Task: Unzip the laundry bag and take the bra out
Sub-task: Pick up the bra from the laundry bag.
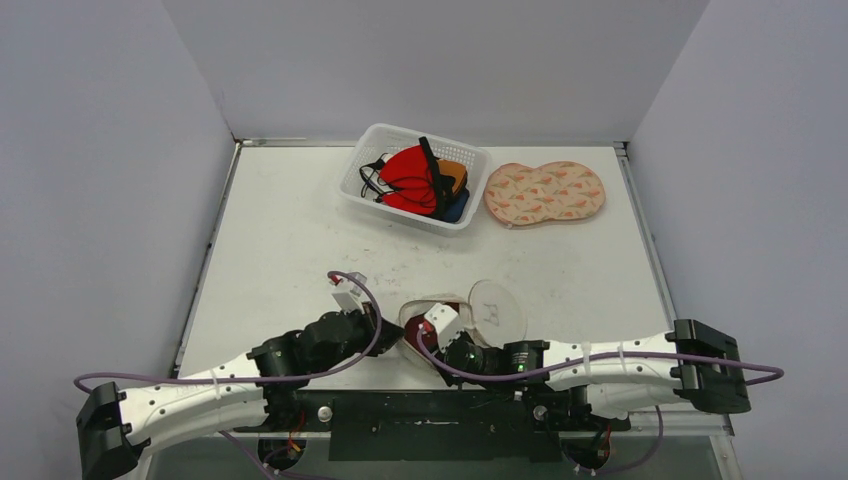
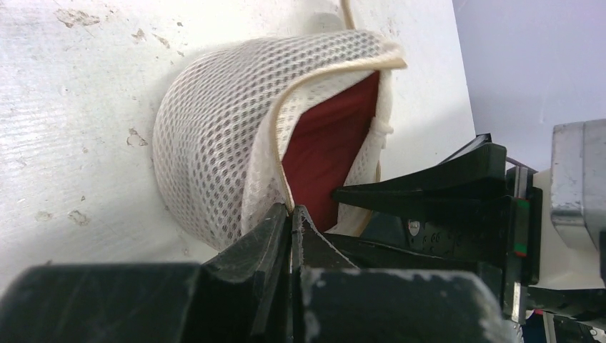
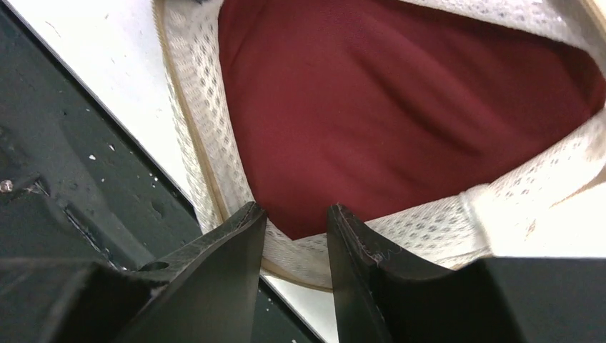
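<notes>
The white mesh laundry bag (image 1: pixel 497 308) lies unzipped at the near edge of the table, its mouth gaping. A dark red bra (image 3: pixel 400 107) fills the inside and shows through the opening (image 2: pixel 336 143). My left gripper (image 2: pixel 291 212) is shut on the bag's cream-trimmed rim (image 2: pixel 282 136) and holds the mesh wall up. From the right, my right gripper (image 3: pixel 295 214) is at the mouth. Its jaws stand a narrow gap apart, straddling the lower mesh rim (image 3: pixel 314 250) and the bra's bottom tip. In the top view both grippers meet at the bag (image 1: pixel 415 325).
A white plastic basket (image 1: pixel 372 172) with red, orange and dark garments stands at the back middle. A peach patterned laundry bag (image 1: pixel 545 192) lies to its right. The black base rail (image 1: pixel 430 410) runs just in front of the bag, close under my right fingers.
</notes>
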